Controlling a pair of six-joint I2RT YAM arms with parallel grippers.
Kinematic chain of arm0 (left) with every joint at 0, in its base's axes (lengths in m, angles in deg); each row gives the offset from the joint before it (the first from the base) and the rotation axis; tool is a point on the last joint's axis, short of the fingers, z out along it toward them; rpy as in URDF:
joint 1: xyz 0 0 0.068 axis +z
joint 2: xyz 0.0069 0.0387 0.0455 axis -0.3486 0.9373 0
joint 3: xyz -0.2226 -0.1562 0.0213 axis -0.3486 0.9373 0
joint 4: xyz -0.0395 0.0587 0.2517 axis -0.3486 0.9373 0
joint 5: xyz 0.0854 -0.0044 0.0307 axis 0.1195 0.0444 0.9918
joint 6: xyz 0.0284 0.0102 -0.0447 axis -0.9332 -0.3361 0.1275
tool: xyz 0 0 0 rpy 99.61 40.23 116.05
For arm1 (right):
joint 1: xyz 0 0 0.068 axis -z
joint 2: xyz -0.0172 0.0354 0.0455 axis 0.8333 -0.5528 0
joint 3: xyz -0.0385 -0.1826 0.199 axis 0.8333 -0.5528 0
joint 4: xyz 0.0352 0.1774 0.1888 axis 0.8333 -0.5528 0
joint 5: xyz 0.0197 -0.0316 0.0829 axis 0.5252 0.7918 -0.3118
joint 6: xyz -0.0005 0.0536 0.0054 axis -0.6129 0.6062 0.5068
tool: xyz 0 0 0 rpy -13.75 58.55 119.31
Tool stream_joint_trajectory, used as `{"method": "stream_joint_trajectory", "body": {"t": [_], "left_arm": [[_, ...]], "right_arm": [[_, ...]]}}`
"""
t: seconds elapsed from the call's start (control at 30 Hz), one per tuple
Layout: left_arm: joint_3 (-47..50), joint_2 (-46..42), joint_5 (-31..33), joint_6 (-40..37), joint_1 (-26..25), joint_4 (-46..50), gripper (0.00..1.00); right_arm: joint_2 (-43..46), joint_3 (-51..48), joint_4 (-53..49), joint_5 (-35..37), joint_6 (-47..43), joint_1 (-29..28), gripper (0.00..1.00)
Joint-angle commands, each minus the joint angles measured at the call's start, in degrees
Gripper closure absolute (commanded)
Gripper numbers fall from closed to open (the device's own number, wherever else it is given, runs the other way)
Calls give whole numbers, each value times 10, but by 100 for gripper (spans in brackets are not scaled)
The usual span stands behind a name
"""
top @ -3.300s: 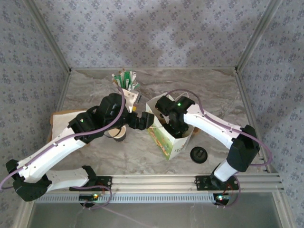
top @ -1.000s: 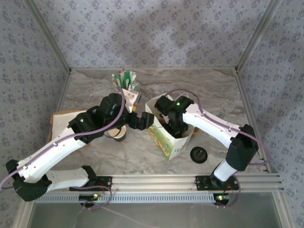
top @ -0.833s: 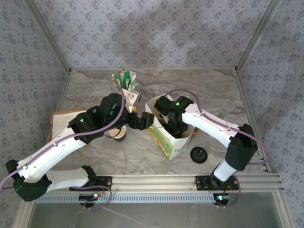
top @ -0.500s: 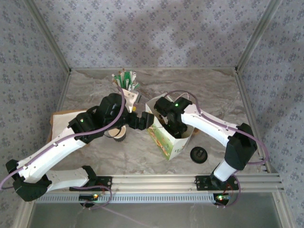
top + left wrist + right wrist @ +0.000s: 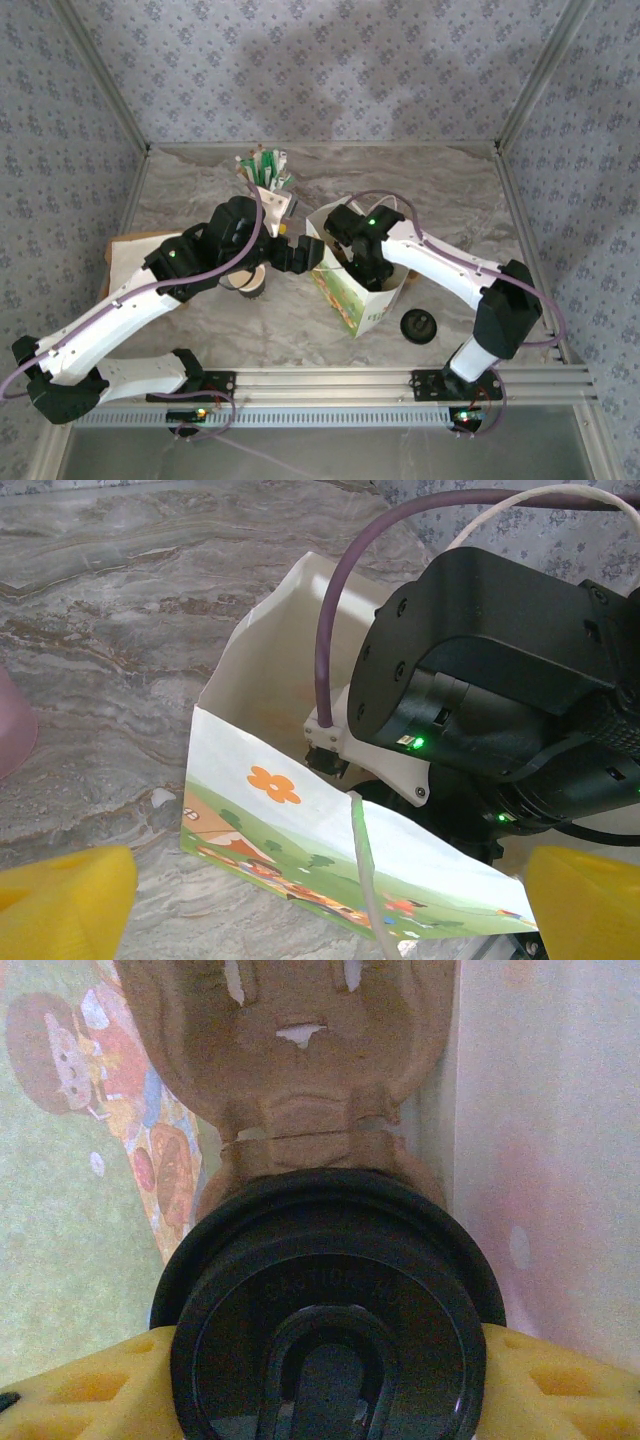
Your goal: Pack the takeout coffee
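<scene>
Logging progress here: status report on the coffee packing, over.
Left gripper open beside white paper bag. Right gripper shut on black-lidded paper coffee cup, inside bag. Brown pulp carrier just beyond cup.

Black-lidded takeout coffee (image 5: 325, 1320) upright inside bag (image 5: 540, 1110)

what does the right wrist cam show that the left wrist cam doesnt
Right wrist: the takeout coffee, its black lid facing the camera, gripped by the right gripper, with a brown pulp carrier beyond it, inside the white bag. Left wrist: the bag's printed outer face, the marble table, the right arm reaching down into the bag, and the open left gripper. Shared: the white bag itself, seen from inside in one and from outside in the other.
</scene>
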Motion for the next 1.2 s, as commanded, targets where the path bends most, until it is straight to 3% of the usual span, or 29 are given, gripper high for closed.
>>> {"method": "stream_joint_trajectory", "body": {"t": [0.0, 1.17], "left_arm": [[2, -4, 10, 5, -4, -14, 0], [-5, 1, 5, 3, -4, -15, 0]], "right_arm": [[-34, -46, 20, -34, -4, -8, 43], [-39, -41, 25, -38, -4, -9, 43]]}}
